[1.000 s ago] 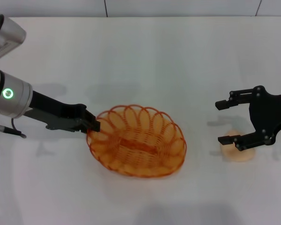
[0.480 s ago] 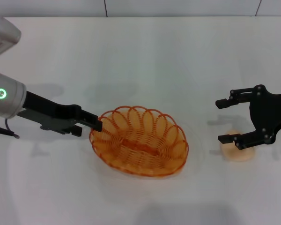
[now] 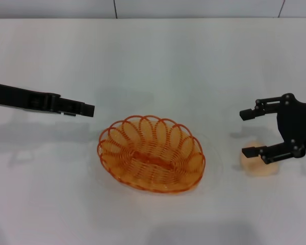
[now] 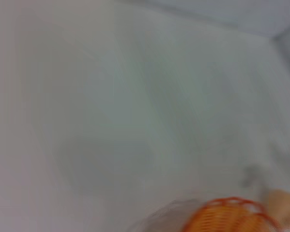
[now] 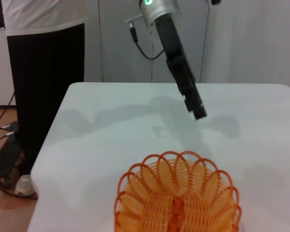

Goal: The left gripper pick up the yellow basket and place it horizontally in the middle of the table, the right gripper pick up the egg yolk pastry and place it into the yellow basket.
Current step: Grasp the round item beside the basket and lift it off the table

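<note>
The yellow basket (image 3: 150, 153) lies flat on the white table (image 3: 158, 61) near the middle, long side across. It also shows in the right wrist view (image 5: 176, 198) and in the left wrist view (image 4: 229, 217). My left gripper (image 3: 87, 109) is lifted clear of the basket, up and to its left, open and empty; it also shows in the right wrist view (image 5: 198, 111). My right gripper (image 3: 245, 133) is open at the right. Its near finger overlaps the egg yolk pastry (image 3: 259, 166), which lies on the table, partly hidden.
A person in black trousers (image 5: 43, 72) stands beyond the table's left end. The table's edge (image 5: 48, 145) is on that side. A pale wall runs along the back (image 3: 194, 7).
My left gripper has let go of the basket's rim and pulled back up and to the left. The basket has settled flat. My right gripper has barely moved.
</note>
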Motion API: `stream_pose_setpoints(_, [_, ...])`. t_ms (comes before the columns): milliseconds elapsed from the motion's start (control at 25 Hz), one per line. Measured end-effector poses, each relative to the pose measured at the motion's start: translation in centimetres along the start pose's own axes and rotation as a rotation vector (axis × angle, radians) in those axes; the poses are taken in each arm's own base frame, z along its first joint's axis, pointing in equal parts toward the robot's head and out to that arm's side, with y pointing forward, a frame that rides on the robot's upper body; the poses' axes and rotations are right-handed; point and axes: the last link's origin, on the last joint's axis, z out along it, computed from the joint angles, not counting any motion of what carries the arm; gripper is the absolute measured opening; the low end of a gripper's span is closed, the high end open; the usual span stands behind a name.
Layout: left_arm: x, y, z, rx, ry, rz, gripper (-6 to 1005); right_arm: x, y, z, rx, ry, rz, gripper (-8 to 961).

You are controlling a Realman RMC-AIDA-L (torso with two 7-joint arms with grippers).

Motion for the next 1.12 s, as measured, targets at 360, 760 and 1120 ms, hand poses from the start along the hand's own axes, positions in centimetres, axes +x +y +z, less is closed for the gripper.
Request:
stream_pose_setpoints(360, [-3.4, 1.4, -1.7, -0.210, 0.022, 0.410, 768, -0.1, -0.1, -0.8, -0.016, 0.026, 0.069, 759])
stream_pose_setpoints(760, [-8.1, 0.3, -2.6, -0.176, 0.103, 0.726, 876, -0.3, -0.1, -1.0, -0.023, 0.060, 0.144, 759])
stream_pose_setpoints(1120, [-11.0, -0.2, -2.4, -0.151, 0.178, 0.850, 875, -2.4, -0.2, 0.1, -0.041, 0.321, 0.235, 759])
